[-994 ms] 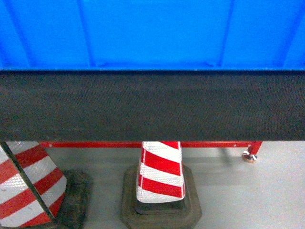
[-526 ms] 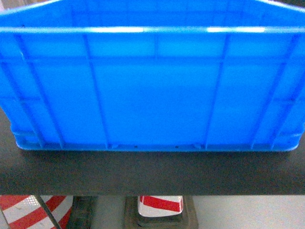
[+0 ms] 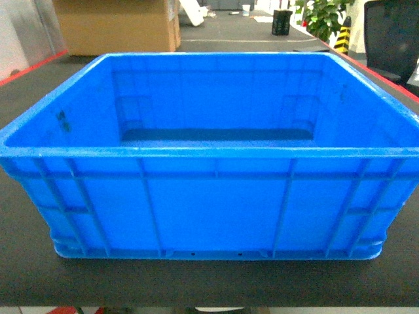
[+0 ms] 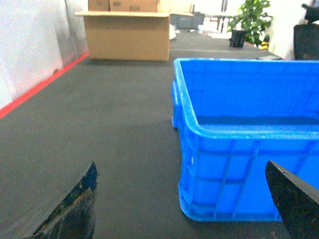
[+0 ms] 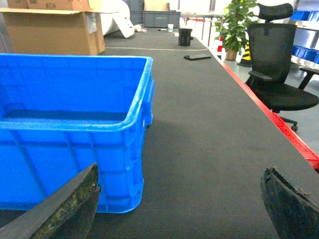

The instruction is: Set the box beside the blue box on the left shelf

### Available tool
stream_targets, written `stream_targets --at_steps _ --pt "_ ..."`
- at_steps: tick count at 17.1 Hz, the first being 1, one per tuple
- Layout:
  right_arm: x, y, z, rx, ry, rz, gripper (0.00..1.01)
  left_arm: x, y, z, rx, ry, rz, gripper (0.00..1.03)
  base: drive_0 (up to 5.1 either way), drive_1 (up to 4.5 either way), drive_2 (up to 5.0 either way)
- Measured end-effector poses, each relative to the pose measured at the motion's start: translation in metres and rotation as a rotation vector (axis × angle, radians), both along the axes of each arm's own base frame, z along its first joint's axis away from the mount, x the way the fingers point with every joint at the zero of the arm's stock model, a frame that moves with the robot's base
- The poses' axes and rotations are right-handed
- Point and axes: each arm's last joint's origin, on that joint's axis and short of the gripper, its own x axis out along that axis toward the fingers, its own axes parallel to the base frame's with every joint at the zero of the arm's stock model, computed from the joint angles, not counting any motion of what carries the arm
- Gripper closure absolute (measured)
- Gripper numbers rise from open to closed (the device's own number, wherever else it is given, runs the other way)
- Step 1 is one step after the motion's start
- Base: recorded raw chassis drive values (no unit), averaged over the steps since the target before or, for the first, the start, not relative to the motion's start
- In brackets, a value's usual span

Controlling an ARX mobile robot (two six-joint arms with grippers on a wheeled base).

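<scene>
The box point(image 3: 209, 196) sits mid-frame on the worktop point(image 4: 99, 124), between both spread-apart, empty end effectors point(image 4: 184, 199) point(image 5: 179, 204)

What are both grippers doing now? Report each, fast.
Left gripper: open, holding nothing, jaws straddling the blue crate's near left corner.
Right gripper: open, empty, beside the crate's right corner.

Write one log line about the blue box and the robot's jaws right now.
box: on black table, empty | left gripper: jaws open, near box's left corner | right gripper: jaws open, near right corner | neither holding box
</scene>
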Motion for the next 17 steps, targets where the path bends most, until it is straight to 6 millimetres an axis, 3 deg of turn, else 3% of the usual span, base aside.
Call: stream_targets --at_steps 17 --pt "0.0 0.0 -0.0004 0.0 0.004 0.0 0.03 0.0 0.0 -0.0008 0.0 0.008 0.001 0.05 0.0 0.0 0.0"
